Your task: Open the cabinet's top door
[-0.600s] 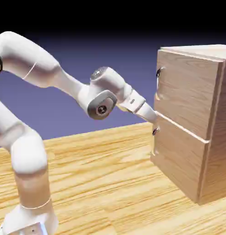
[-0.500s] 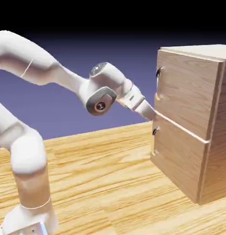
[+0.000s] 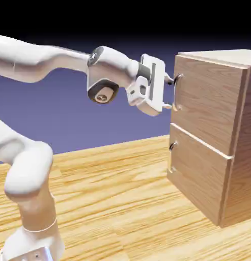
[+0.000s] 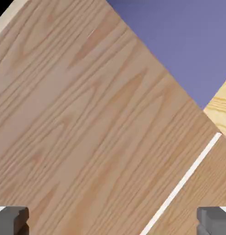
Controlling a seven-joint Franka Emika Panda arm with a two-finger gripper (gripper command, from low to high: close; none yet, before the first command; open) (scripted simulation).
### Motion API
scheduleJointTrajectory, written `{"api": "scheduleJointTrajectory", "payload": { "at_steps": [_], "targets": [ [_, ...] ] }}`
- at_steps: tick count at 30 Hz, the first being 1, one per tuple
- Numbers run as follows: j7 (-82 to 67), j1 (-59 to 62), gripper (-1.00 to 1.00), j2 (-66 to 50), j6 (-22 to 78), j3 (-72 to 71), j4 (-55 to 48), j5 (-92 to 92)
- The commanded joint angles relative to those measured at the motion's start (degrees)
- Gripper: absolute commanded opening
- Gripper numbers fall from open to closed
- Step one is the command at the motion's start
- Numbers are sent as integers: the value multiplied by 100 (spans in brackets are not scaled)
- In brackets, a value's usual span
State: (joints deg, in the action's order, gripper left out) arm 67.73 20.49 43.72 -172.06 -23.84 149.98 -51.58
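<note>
The cabinet [image 3: 242,153] stands at the right of the exterior view. Its top door [image 3: 208,102] is closed flush, with a curved grey handle [image 3: 176,90] at its left edge. My gripper [image 3: 169,93] is open right in front of that handle, one fingertip near the handle's upper end and one near its lower end; whether they touch it I cannot tell. In the hand view the top door's wood [image 4: 87,119] fills most of the picture, and the two grey fingertips [image 4: 11,220] sit far apart with nothing between them. The handle does not show there.
The lower panel [image 3: 198,173] with its own small handle [image 3: 171,148] sits below a pale seam [image 4: 183,181]. The wooden table [image 3: 112,204] spreads beneath the arm. The blue-violet backdrop [image 4: 179,41] shows past the cabinet's edge.
The hand has risen from the seam between the two panels up to the top door's handle and has turned, so that its fingers now stand one above the other.
</note>
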Motion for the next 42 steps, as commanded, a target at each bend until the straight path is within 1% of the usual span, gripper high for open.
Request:
{"api": "scheduleJointTrajectory", "payload": {
  "at_steps": [1,42],
  "targets": [
    [122,102,0,53,9,-115,-53,-250],
    [5128,4297,0,2244,395,-4839,-2236,-10468]
  ]
}}
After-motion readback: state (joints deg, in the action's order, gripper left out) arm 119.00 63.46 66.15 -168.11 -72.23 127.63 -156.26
